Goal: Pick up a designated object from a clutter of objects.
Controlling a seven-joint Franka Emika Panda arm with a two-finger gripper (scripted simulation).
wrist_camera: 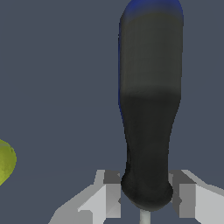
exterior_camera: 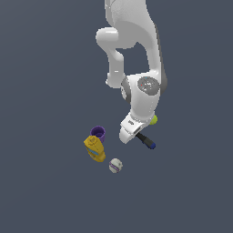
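Your gripper (wrist_camera: pixel 145 197) has its fingers (wrist_camera: pixel 107 194) pinching the screwdriver (wrist_camera: pixel 151 109) right at the base of its handle, blue cap pointing away. Tennis ball (wrist_camera: pixel 5 162) sits close by; cup (exterior_camera: pixel 98 133), bottle (exterior_camera: pixel 94 149) and baseball (exterior_camera: pixel 115 165) are farther off.

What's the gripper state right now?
Gripper: fingers on both sides of the screwdriver handle; whether it's clamped cannot be told.

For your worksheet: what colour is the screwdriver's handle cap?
Blue, capping the black handle of the screwdriver; the wrist view shows it best.
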